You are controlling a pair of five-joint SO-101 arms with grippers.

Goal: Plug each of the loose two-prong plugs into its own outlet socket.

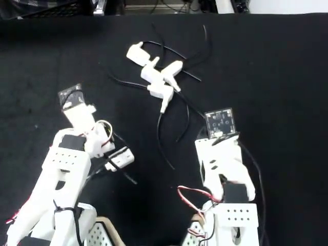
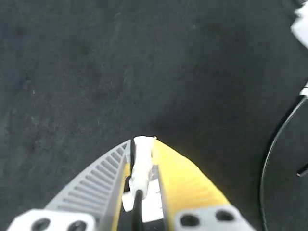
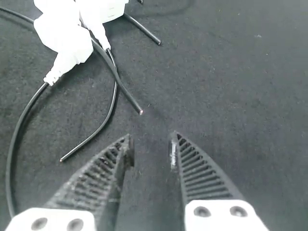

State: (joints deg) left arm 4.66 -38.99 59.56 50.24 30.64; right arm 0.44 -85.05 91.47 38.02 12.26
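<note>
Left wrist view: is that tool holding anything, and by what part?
Yes. The left tool is shut on a white plug, pinched across its body; its black cable runs back toward the wrist.

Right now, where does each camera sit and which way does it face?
High view: fixed overhead, looking down on the black table; left arm and right arm show.
Left wrist view: on the left arm, facing the table past the left hand, shut on a plug.
Right wrist view: on the right arm, facing the pile of plugs past the open right hand.
Shared: high and right wrist views both show that pile.
</note>
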